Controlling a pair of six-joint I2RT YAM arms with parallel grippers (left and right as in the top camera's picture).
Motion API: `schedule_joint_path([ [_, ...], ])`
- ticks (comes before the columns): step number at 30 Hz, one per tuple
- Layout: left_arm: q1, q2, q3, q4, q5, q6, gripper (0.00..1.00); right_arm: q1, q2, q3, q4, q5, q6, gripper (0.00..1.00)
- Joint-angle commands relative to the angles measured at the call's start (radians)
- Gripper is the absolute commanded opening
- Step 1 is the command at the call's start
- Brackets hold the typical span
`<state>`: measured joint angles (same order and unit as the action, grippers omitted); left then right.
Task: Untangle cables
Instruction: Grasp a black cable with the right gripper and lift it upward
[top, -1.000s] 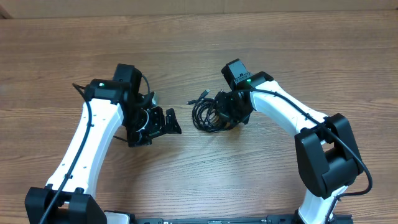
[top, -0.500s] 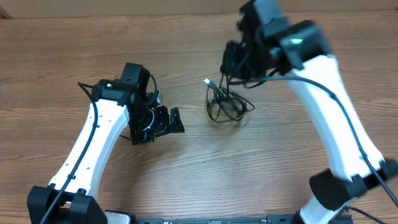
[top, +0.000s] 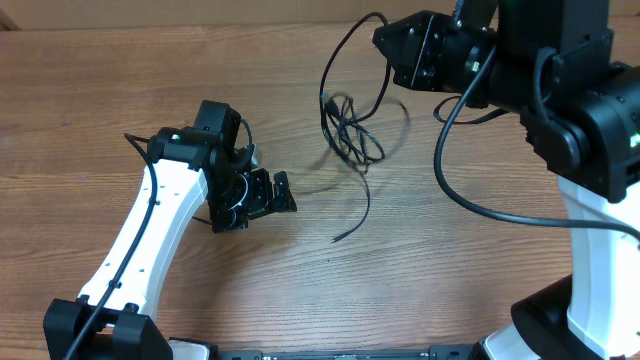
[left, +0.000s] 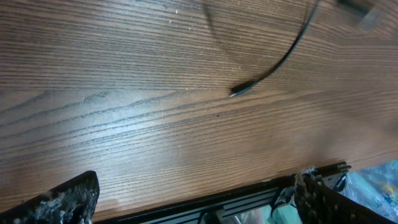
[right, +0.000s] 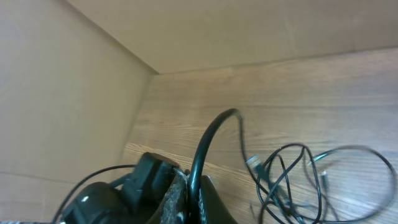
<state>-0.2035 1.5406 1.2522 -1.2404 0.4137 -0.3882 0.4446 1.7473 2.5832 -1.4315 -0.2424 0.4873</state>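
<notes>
Overhead, the left gripper (top: 273, 195) was taken as the reference point and was found low over the wooden table (top: 300, 290). In the left wrist view its fingers (left: 65, 198) were seen at opposite lower corners with bare wood between them; the left gripper (left: 193, 196) was therefore spread wide and held nothing.

The right gripper (top: 395, 40) was located well apart from the left gripper, on its far side and towards the back of the table, raised high enough that the arm appeared large in the overhead view. In the right wrist view the right gripper (right: 189, 196) was clamped on one black cord, with the jaws pressed together around it. That cord rose from the fingers, arched over and ran down into the tangle.

The cables (top: 350, 135) were suspended from the right gripper as a loose knot of thin black loops, between the two grippers and nearer the right one. The loops were blurred in the overhead view. The same cables (right: 198, 165) were seen below the right gripper, with several loops crossing one another.

One free strand hung out of the knot, and its loose end (top: 336, 239) was just beyond the open side of the left gripper. In the left wrist view this loose end (left: 239, 91) carried a small plug at the table surface; contact could not be confirmed.
</notes>
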Motion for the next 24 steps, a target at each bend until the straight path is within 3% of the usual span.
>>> schedule_joint_path([
  [1,-0.008,0.004,0.018,0.003,-0.009,-0.010,1.00,-0.003,0.028,-0.019,-0.015,0.040,-0.009,0.04],
  [5,-0.008,0.004,0.018,0.004,-0.006,-0.014,1.00,-0.004,0.035,-0.016,0.029,0.036,0.038,0.04],
  [14,-0.009,0.004,0.017,0.012,-0.006,-0.017,1.00,-0.005,-0.072,0.006,0.379,0.006,0.069,0.04],
  [24,-0.009,0.004,0.017,0.023,-0.005,-0.017,1.00,-0.005,-0.092,0.006,0.371,0.005,0.066,0.04],
])
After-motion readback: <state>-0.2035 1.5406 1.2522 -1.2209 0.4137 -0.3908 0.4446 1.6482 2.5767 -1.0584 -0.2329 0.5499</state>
